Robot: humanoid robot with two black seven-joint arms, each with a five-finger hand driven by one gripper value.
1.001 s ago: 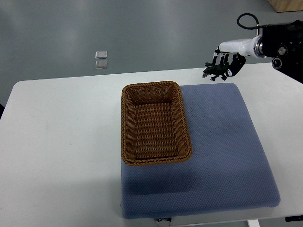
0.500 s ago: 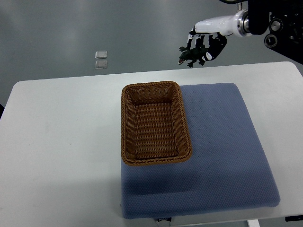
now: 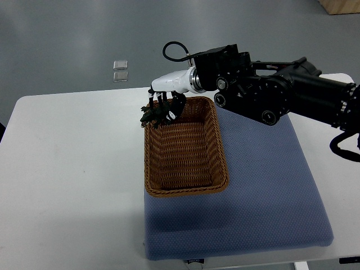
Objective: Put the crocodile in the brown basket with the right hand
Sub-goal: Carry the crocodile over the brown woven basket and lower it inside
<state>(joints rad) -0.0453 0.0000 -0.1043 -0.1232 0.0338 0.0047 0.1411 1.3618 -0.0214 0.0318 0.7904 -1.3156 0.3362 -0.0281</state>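
Crocodile gripped in curled fingers of right hand, at 11 o'clock corner of basket, over rim. Basket on 9 o'clock side of pad, atop table.

Basket on pad (left part), pad on table; right hand holding crocodile above basket's far-left corner.
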